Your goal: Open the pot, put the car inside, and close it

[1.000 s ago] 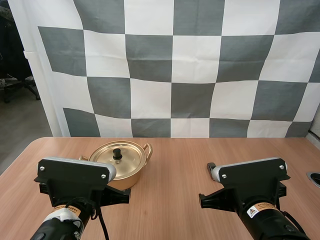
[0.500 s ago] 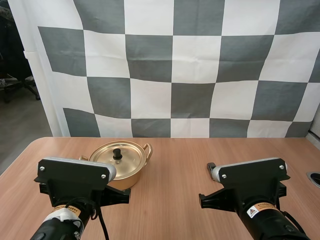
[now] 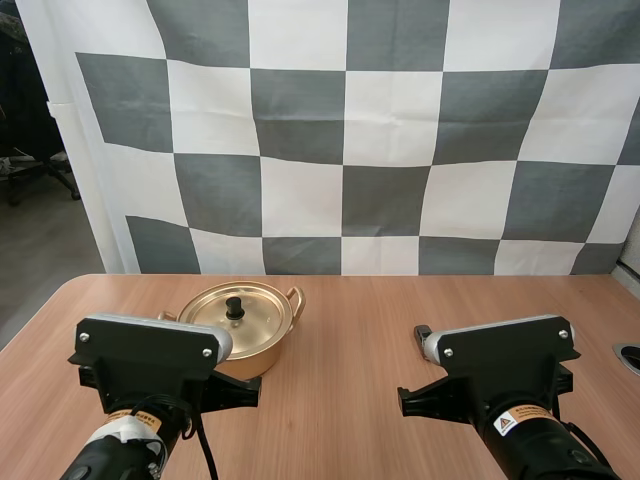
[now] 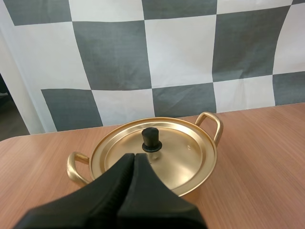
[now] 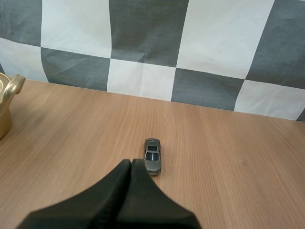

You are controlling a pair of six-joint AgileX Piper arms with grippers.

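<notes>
A golden pot (image 3: 262,345) with two loop handles stands on the wooden table at the left, with its lid (image 4: 190,160) on and a black knob (image 4: 151,139) in the lid's middle. My left gripper (image 4: 133,155) is shut into one dark wedge, its tip just short of the knob on the near side of the lid. A small grey toy car (image 5: 152,156) rests on the table, pointing away. My right gripper (image 5: 131,161) is shut on nothing, its tip just left of and short of the car. One pot handle (image 5: 12,86) shows far to the car's left.
Both arms (image 3: 150,365) (image 3: 500,365) sit over the table's near part. Bare wood (image 3: 350,340) lies between pot and right arm. A dark round fitting (image 3: 630,355) sits at the table's right edge.
</notes>
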